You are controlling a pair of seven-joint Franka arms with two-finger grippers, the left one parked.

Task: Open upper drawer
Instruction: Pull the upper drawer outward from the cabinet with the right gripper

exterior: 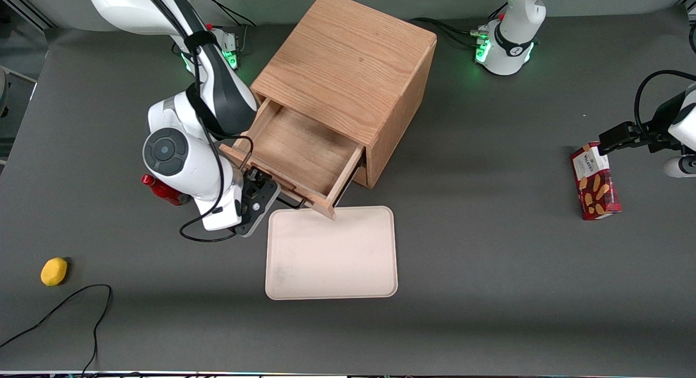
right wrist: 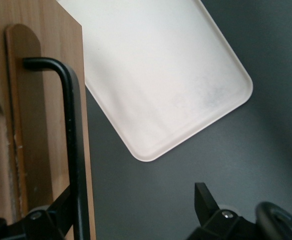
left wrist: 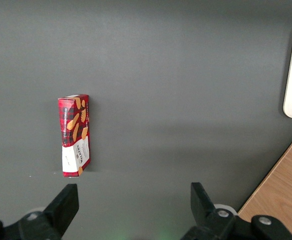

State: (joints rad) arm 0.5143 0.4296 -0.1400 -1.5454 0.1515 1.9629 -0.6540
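The gripper point(exterior: 260, 196) hung at the front panel of the upper drawer point(exterior: 304, 149), its fingers spread wide, one beside the black wire handle point(right wrist: 75, 145) and none closed on it. The right arm reached down over the cabinet point(exterior: 348, 68) corner, wrist bent toward the drawer front. The drawer stood pulled well out of the cabinet, its long front edge running diagonally, facing the single cream tray point(exterior: 331, 253). One yellow lemon-like object point(exterior: 54, 271), one red bottle point(exterior: 163, 189) and one biscuit box point(exterior: 595, 181) lay around the cabinet.
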